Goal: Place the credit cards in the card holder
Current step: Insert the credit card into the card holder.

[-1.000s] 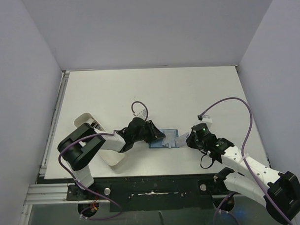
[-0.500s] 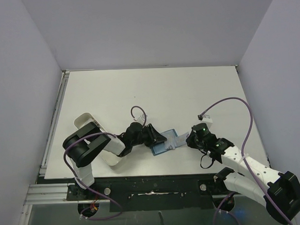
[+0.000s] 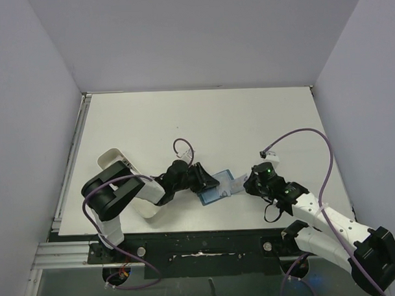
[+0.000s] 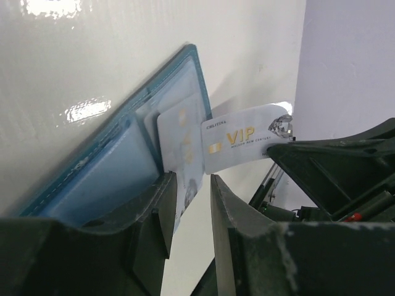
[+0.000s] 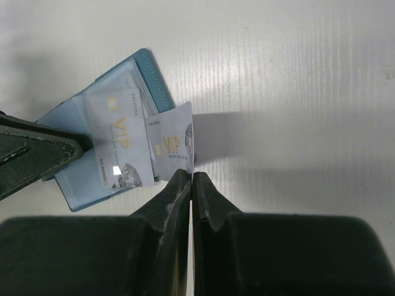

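Note:
The teal card holder [image 3: 214,188] lies open on the table near the front middle. It also shows in the left wrist view [image 4: 105,179] and the right wrist view [image 5: 71,182]. One credit card [image 5: 117,139] lies on its inner pocket and shows in the left wrist view too [image 4: 179,135]. My left gripper [image 4: 192,182] is at the holder's left part, jaws a little apart, one finger [image 5: 37,151] resting on the holder. My right gripper [image 5: 191,176] is shut on the corner of a second VIP credit card [image 5: 170,142], whose far edge touches the holder's right edge [image 4: 244,139].
A long white tray [image 3: 113,157] lies partly under my left arm at the left. Purple cables [image 3: 314,134] loop above both wrists. The table's front edge [image 3: 207,231] is a little way in front of the holder. Grey walls close in the table on three sides.
A second ago the holder lay square; my left gripper has since turned and shifted it slightly toward the front. In the last half second almost nothing moved.

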Tool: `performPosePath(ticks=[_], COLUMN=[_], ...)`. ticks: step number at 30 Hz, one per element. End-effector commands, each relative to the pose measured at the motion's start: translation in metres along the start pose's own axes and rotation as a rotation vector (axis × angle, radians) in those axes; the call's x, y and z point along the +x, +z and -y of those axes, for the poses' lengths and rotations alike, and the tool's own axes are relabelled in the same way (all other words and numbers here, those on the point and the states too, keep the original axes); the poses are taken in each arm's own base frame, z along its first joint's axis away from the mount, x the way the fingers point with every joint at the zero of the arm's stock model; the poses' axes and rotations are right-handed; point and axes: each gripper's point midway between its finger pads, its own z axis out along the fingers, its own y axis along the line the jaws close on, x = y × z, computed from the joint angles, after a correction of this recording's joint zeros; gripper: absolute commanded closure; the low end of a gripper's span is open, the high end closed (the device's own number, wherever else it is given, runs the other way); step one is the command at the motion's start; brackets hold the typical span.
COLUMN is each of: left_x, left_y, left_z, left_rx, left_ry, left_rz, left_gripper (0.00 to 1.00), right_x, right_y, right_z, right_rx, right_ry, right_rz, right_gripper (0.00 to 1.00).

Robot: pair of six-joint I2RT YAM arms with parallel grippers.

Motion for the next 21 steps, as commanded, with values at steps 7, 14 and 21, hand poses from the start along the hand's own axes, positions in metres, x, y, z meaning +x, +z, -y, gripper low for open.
performPosePath(ticks=[7, 14, 21], left_x=[-0.010, -0.014, -0.017], left_y=[-0.004, -0.010, -0.022], left_z=[0.049, 0.032, 0.007], left_rx=[0.146, 0.024, -0.194], left_ry=[0.064, 0.106, 0.234], left_rz=[0.030, 0.055, 0.061], left_gripper=[0.75, 0.70, 0.63], right_x=[0.010, 0.002, 0.020], right_y=[-0.005, -0.012, -0.007], right_z=[-0.011, -0.017, -0.020], right_rx=[-0.044, -0.056, -0.077], right_ry=[-0.008, -0.019, -0.018], right_rz=[-0.041, -0.027, -0.067], right_gripper=[1.00, 1.00, 1.00])
